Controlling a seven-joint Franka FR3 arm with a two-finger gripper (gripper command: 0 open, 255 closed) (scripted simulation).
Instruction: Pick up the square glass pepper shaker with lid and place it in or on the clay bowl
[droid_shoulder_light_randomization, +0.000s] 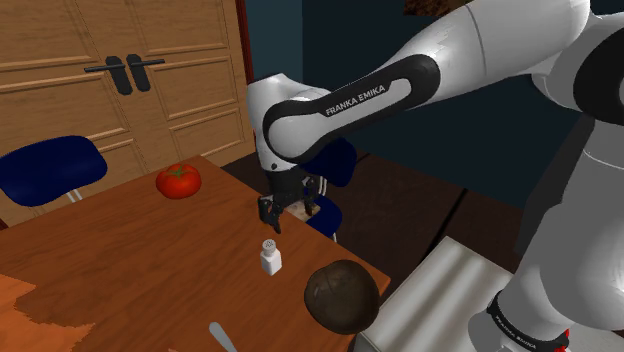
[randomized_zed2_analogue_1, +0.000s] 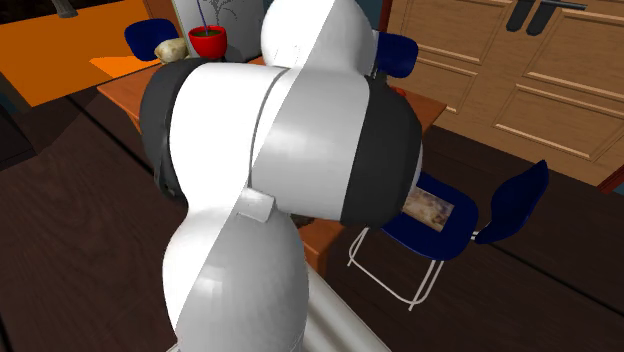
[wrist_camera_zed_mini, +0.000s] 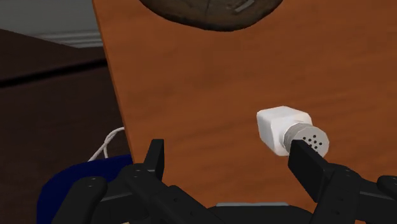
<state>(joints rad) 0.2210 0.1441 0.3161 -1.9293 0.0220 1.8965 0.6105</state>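
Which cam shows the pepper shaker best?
Wrist view: the shaker is close, its white square body and holed lid plain. Shoulder view shows it small, upright on the table near the gripper and dark bowl. In the second exterior view the arm blocks that spot.

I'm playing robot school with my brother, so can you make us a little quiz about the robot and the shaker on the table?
1. True or false: the gripper is shut on the white shaker.
2. Which stands nearer the dark bowl: A the shaker, B the tomato?
3. Fill in: the shaker stands ___ on the wooden table.

Key:
1. False. The gripper is open and clasps nothing.
2. A.
3. Upright.
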